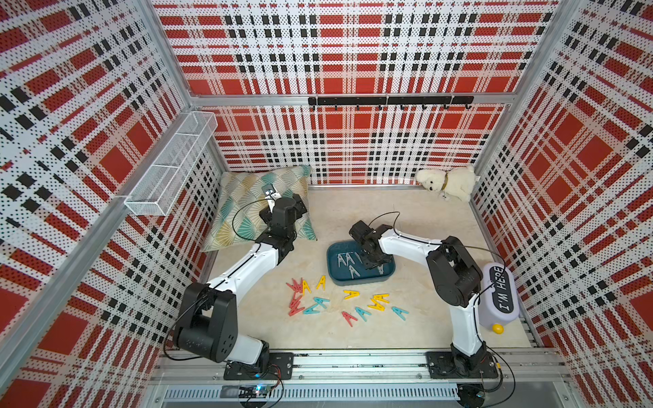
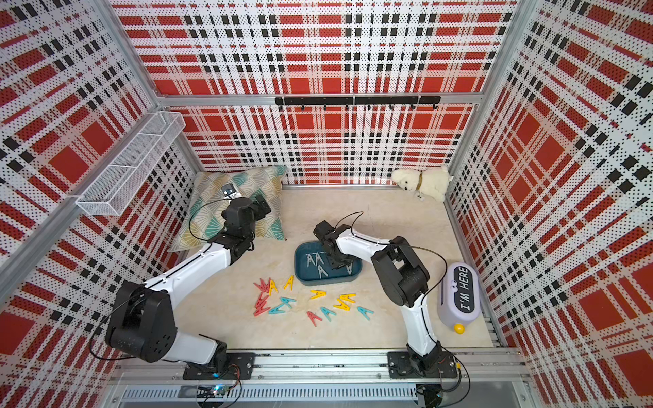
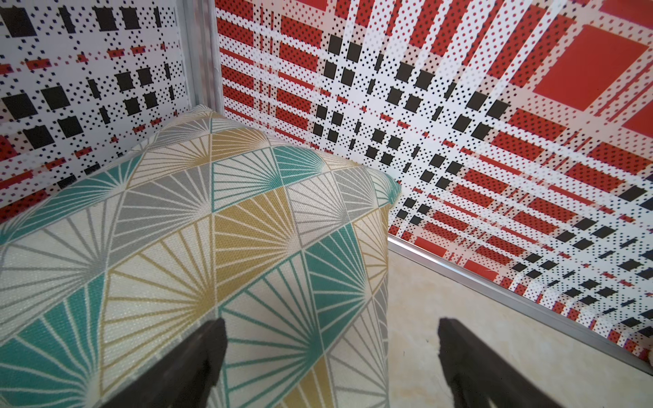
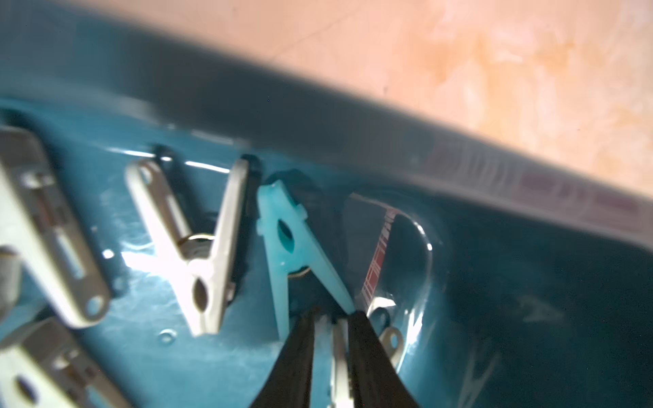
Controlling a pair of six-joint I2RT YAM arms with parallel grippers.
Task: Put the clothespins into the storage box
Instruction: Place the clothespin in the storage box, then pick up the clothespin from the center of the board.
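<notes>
Clothespins (image 1: 348, 262) lie in the storage box (image 1: 360, 281); right end effector (image 4: 334, 316) barely parted, left end effector (image 3: 331, 323) spread.

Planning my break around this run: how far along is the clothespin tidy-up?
Done: a few grey clothespins lie in the storage box. In hand: the right gripper is down inside the box, a teal clothespin at its fingertips; whether it is gripped is unclear. The left gripper hangs open over the cushion. Left: most of the job, the loose clothespins on the table.
</notes>
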